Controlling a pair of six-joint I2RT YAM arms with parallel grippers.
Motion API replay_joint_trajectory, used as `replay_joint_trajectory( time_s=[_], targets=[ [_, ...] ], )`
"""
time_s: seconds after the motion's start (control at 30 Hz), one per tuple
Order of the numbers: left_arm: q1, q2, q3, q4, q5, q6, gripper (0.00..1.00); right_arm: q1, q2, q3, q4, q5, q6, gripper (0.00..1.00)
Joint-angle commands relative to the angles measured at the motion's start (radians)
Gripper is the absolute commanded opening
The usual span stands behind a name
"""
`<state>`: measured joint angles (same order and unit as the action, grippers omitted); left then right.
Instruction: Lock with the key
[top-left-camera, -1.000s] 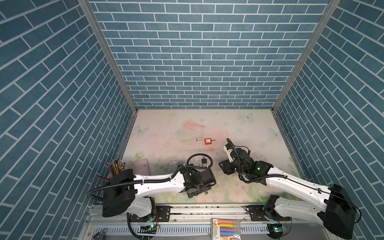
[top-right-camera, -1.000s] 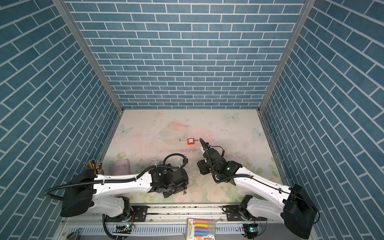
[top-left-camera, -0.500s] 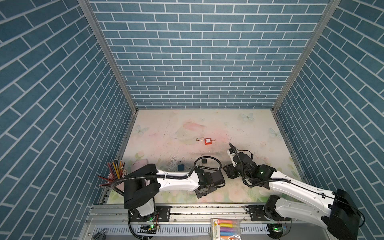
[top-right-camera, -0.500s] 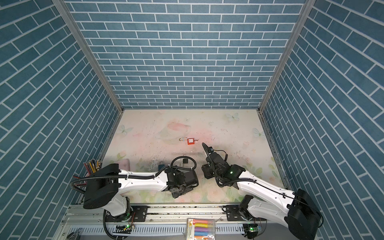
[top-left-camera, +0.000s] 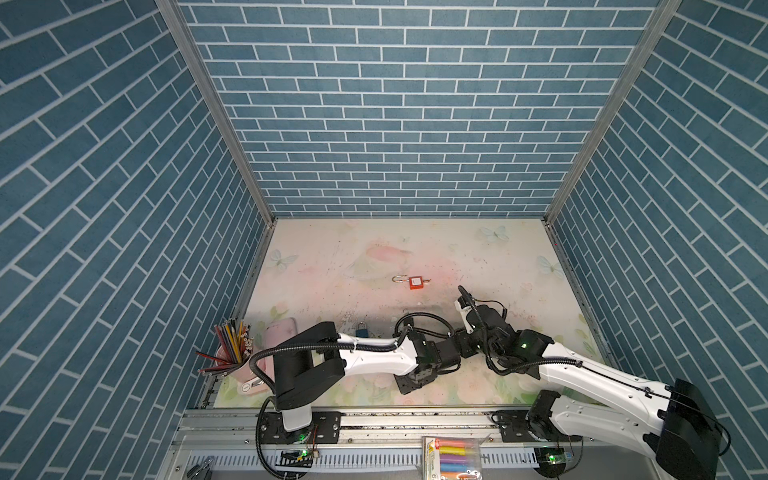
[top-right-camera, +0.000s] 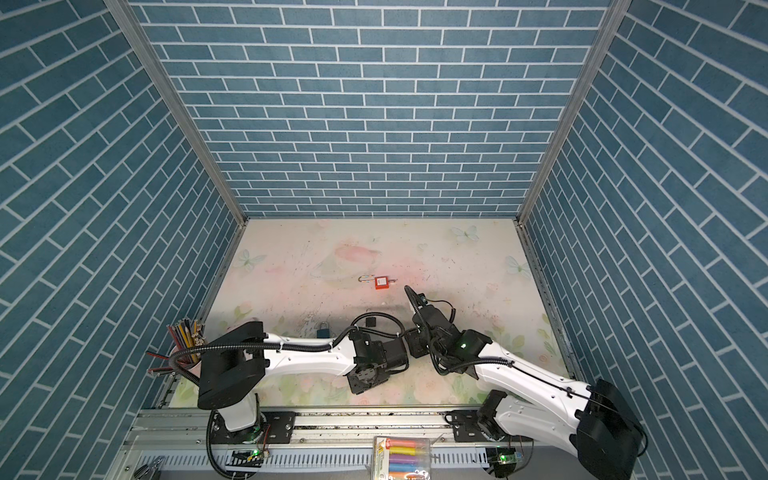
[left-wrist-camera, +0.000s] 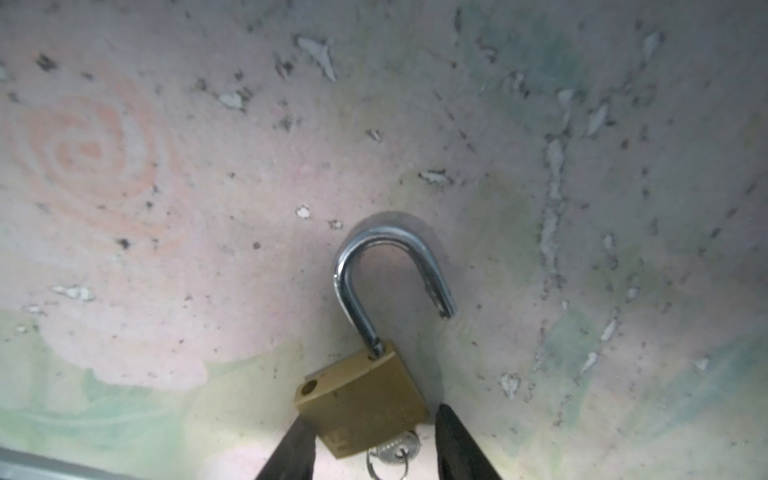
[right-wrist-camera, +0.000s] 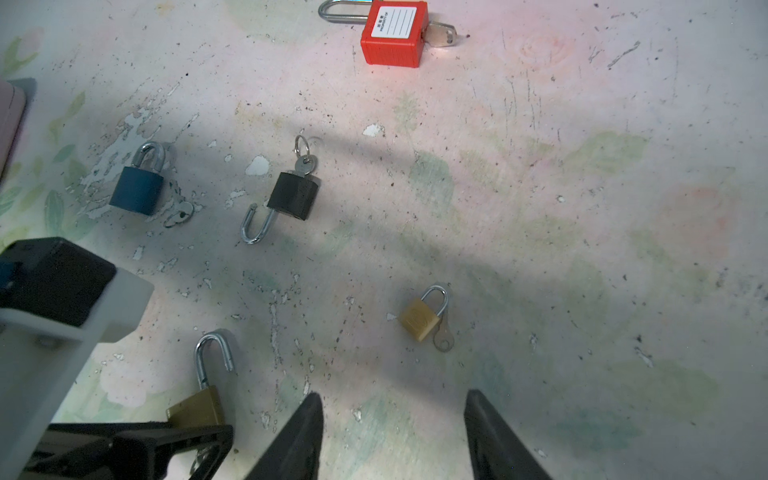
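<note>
Far table (top-left-camera: 478, 257) open — only the red padlock (top-left-camera: 415, 282) lies there; pencil cup (top-left-camera: 232, 353) blocks the near-left corner.

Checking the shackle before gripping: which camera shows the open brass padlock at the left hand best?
Left wrist view: the open brass padlock, shackle and key show close and sharp between the left hand's fingertips. The right wrist view shows it small, partly behind that hand. Both top views hide it under the arms.
</note>
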<state>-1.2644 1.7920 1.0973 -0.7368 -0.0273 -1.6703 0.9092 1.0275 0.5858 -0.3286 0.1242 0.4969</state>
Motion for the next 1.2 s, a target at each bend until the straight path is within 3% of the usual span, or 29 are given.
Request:
replay_joint_trajectory(
  time_s=[0.0,0.1,0.27,0.57,1.17],
  targets=[
    [0.003,0.019,-0.006,-0.047,-0.002,-0.042,0.48,-0.002,-0.003,0.001,-0.008,0.019,-0.019,0.56],
    [0.008,0.005,-0.029,-0.019,-0.003,-0.058,0.48,-0.003,-0.002,0.001,-0.011,0.017,-0.018,0.56],
    [0.014,-0.004,-0.044,-0.009,-0.013,-0.094,0.57,-0.003,-0.003,0.000,-0.014,0.014,-0.019,0.56],
    [0.011,0.005,-0.031,-0.052,-0.029,-0.195,0.57,-0.005,-0.007,0.001,-0.017,0.010,-0.025,0.56],
    [0.012,0.036,0.022,-0.080,-0.029,-0.289,0.42,-0.017,-0.042,-0.014,-0.030,0.006,-0.025,0.56]
  ],
)
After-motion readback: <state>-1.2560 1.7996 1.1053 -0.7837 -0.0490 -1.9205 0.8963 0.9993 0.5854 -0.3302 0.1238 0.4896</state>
